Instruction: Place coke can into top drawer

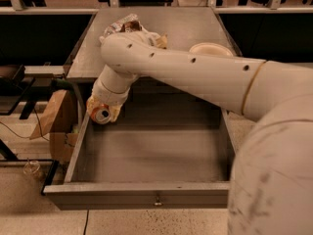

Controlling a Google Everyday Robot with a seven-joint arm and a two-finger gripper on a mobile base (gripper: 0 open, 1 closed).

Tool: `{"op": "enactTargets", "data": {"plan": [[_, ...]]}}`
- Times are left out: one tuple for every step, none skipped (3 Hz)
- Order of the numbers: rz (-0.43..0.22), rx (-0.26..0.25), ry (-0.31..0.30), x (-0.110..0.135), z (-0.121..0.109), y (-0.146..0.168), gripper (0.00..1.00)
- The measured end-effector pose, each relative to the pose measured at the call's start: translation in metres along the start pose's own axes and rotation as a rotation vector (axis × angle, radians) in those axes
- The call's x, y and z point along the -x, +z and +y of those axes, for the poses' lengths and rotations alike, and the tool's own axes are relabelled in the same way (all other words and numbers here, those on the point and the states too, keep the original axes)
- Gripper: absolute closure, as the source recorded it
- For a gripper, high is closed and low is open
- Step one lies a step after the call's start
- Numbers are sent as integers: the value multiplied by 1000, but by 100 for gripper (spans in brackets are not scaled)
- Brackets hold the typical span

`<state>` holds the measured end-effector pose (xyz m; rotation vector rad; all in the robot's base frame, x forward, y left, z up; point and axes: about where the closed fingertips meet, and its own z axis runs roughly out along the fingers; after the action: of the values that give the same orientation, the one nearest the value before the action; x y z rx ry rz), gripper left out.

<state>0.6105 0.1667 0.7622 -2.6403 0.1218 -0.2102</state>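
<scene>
The top drawer (146, 153) stands pulled out, a wide shallow grey metal tray with a small knob (157, 199) on its front panel. My gripper (103, 112) hangs at the end of the white arm over the drawer's back left corner, close to the left wall. It is shut on the coke can (101, 114), an orange-red can whose silver end faces the camera. The can is held tilted on its side, at about the height of the drawer's rim; I cannot tell whether it touches the floor.
On the grey table top behind the drawer lie a snack bag (122, 27) and a pale plate (211, 49). A cardboard box (57, 124) stands on the floor left of the drawer. My white arm fills the right side of the view.
</scene>
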Motion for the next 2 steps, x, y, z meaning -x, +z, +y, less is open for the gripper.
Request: {"op": "enactTargets", "data": {"plan": [[-14,91,117,-18,26,40,97],[18,167,242,-33,56,52,75]]}}
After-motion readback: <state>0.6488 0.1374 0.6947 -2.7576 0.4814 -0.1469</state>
